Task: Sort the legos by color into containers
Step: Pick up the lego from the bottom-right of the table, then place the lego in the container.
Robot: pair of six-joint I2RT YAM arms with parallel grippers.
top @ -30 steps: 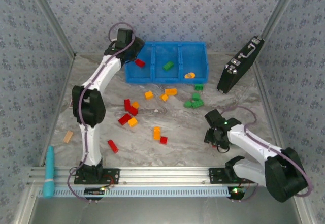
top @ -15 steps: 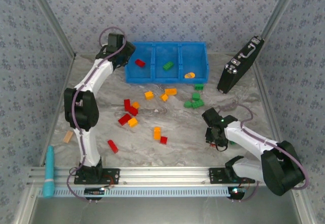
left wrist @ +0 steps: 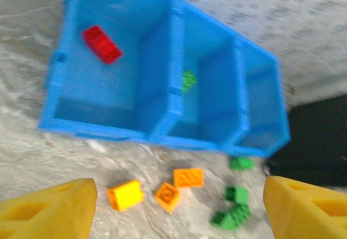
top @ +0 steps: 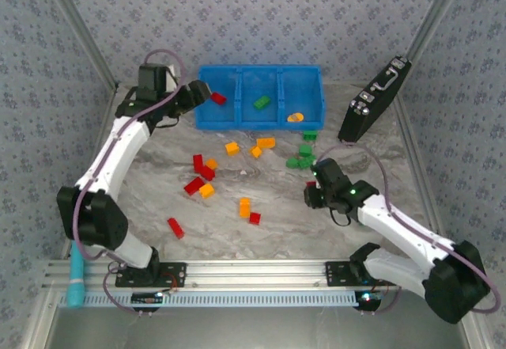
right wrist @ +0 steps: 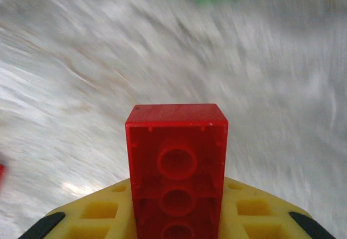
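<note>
- The right gripper is clenched on a red lego, which stands upright between its yellow fingers.
- A second ago those fingers were apart, and the gripper was nearer the front right of the marble table. It has since moved up and left and now sits just below the loose green legos.
- The left gripper is released, with its fingers spread wide and nothing between them.
- It has drawn back from above the blue bin to just beyond the bin's left end, and its arm has swung out to the left.
- In the bin, a second red lego lies in the left compartment, a green lego in the middle one and an orange lego in the right one.
- Red and orange legos remain scattered across the table in front of the bin.
</note>
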